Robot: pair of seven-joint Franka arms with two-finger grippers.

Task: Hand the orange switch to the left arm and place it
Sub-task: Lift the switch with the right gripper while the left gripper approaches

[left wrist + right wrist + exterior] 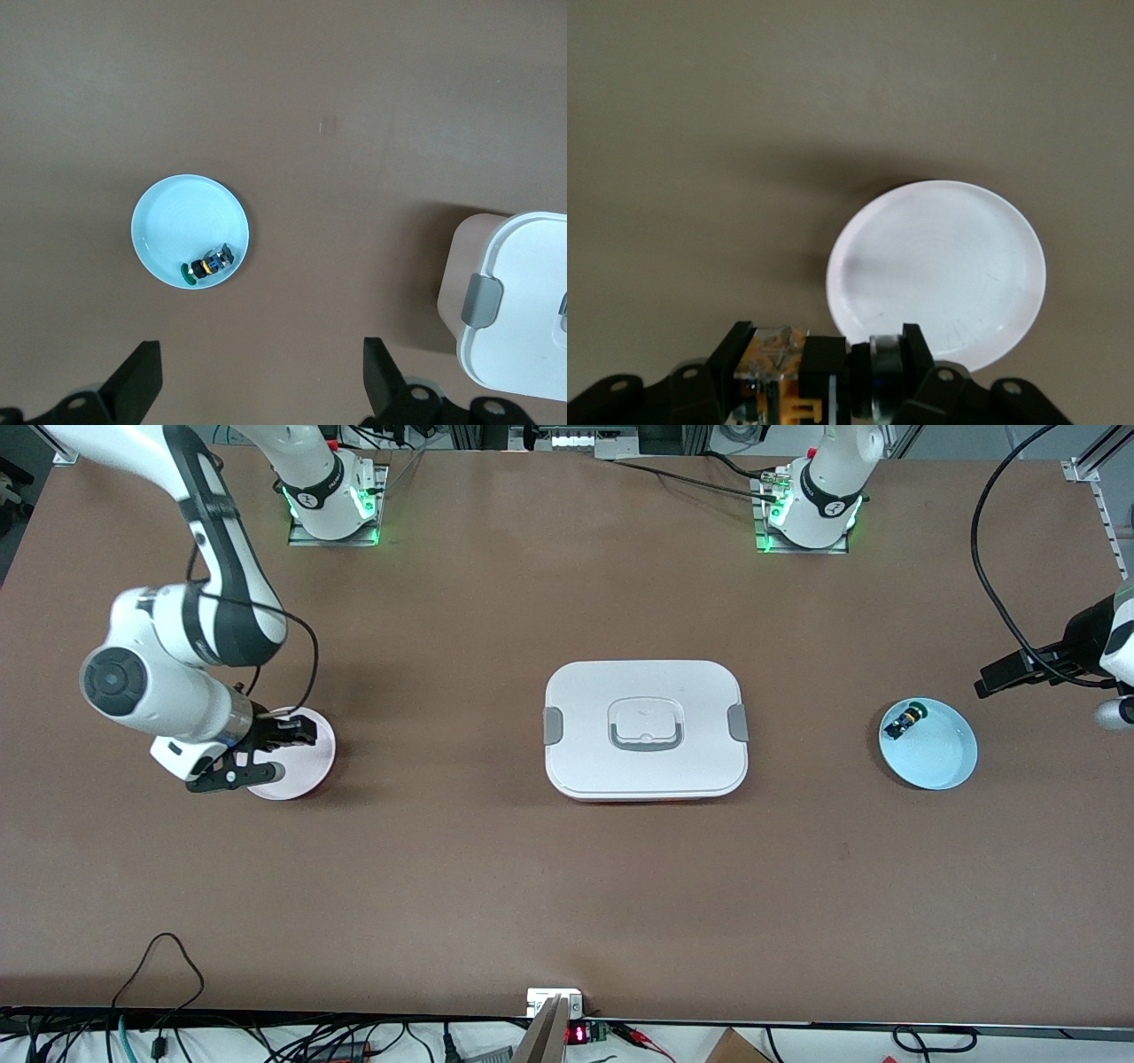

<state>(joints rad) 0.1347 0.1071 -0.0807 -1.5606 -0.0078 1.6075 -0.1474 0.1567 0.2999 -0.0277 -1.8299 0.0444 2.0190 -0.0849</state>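
Over the pink plate point(310, 775), at the box's point(645, 731) 9 o'clock in the front view, the right gripper point(292, 732) hangs clamped on the orange switch point(775, 376). At the box's 3 o'clock sits the blue plate point(939, 757), a green-capped part point(905, 719) at its 10 o'clock rim. The left gripper point(260, 390) waits spread wide above the table, just beside that plate.

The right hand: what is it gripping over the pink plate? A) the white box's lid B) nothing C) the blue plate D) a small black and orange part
D: the right hand is clamped on a small black and orange switch above the pink plate.
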